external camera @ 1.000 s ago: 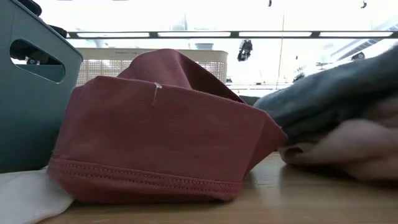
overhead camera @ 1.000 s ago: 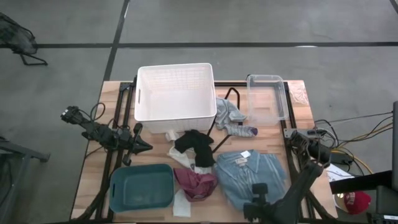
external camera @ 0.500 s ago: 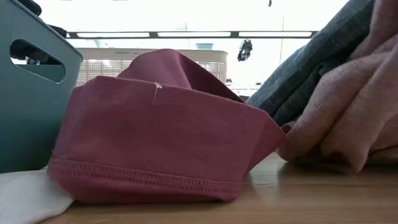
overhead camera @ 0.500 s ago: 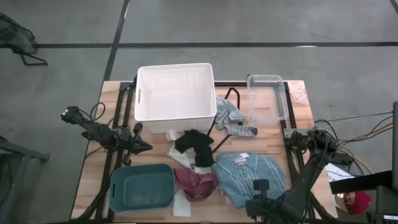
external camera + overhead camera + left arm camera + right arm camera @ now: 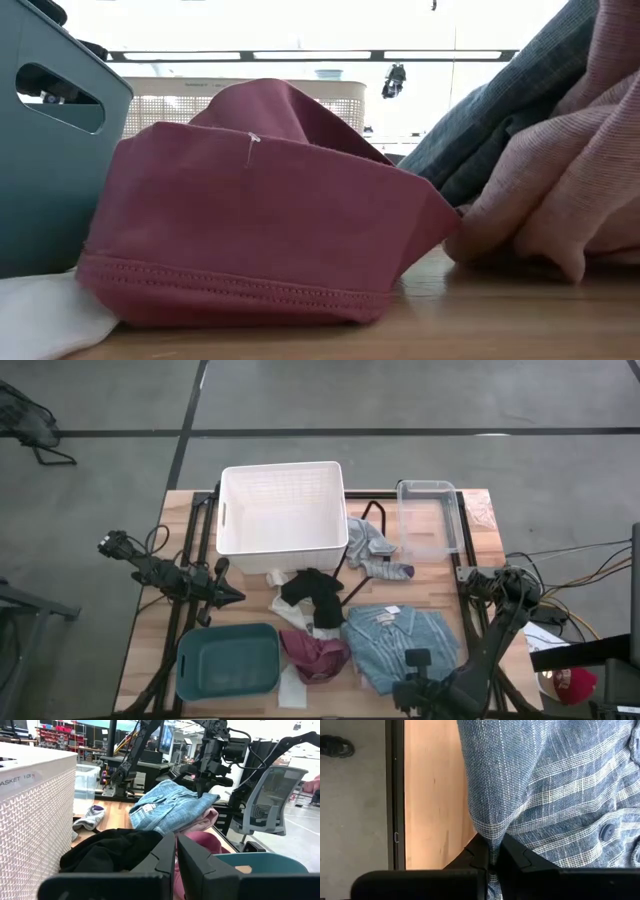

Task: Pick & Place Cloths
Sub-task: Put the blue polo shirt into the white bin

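Blue-grey collared shirt (image 5: 400, 640) lay at table's near right; right gripper (image 5: 490, 865) pinched its hem. Left gripper (image 5: 232, 596) waited closed, empty, beside black piece (image 5: 312, 592).

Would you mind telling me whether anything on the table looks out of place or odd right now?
Yes: a black wire hanger lies among the clothes, partly under the grey piece between the white basket and clear bin. All garments lie loose on the table; none sits in a bin.

Three bins: white basket (image 5: 283, 508), clear tub (image 5: 430, 518), teal bin (image 5: 228, 660). Two arms. One blue shirt (image 5: 400, 640), one maroon piece (image 5: 314, 654).
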Tool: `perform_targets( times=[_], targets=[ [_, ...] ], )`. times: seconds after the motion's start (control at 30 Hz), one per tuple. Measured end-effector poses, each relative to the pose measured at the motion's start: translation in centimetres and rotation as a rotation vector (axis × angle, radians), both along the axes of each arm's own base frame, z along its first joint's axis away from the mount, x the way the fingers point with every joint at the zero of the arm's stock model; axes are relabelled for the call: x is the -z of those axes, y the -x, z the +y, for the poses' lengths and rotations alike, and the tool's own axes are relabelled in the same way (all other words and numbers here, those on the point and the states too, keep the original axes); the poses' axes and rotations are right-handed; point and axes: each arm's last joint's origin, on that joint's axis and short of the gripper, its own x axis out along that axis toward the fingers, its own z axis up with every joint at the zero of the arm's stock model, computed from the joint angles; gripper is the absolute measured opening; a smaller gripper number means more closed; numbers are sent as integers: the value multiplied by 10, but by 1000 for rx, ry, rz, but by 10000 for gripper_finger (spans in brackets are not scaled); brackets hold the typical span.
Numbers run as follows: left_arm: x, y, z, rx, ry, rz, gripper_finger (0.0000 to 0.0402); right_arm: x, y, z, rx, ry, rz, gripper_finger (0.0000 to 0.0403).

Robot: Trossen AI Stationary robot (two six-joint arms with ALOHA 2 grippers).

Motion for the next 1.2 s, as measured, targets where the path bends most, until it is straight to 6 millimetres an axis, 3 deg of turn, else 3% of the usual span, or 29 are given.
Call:
perform_targets(
  times=[0.2,0.43,0.67,0.8,0.93,1.13,1.2],
  targets=[
    [0,0,0,1,0,0,23,1,-2,-2,-2,-24,37,33],
    [0,0,0,1,0,0,23,12,-8,-6,53,-49,32,19],
    [0,0,0,1,0,0,23,20,-6,-8,64,-38,45,96],
    [0,0,0,1,0,0,23,20,-7,-8,69,-45,45,112],
    [0,0,0,1,0,0,23,20,-8,-8,49,-40,50,89],
    [0,0,0,1,0,0,23,20,-7,-10,40,-24,72,18],
    [0,0,0,1,0,0,23,21,-8,-11,35,-25,80,16]
  ],
)
